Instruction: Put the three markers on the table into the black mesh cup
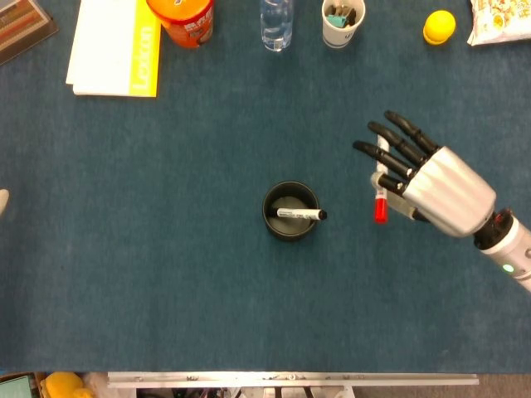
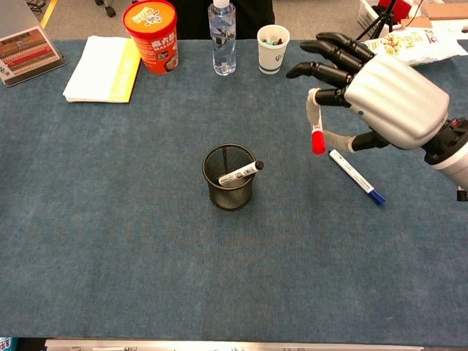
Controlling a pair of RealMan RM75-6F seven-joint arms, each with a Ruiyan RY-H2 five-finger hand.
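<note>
One red-capped marker [image 2: 316,127] hangs pinched in the raised right hand [image 2: 380,95], other fingers spread.

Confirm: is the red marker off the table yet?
Yes, lifted. The right hand holds the red marker in the air, red cap toward the near edge, while the blue marker lies on the table.

The right hand [image 2: 380,95] hangs raised above the table, its silver back turned up and its dark fingers [image 1: 397,143] spread forward. It pinches a red-capped marker [image 2: 316,126] under the palm, cap end toward the near edge. The left hand is out of sight.
</note>
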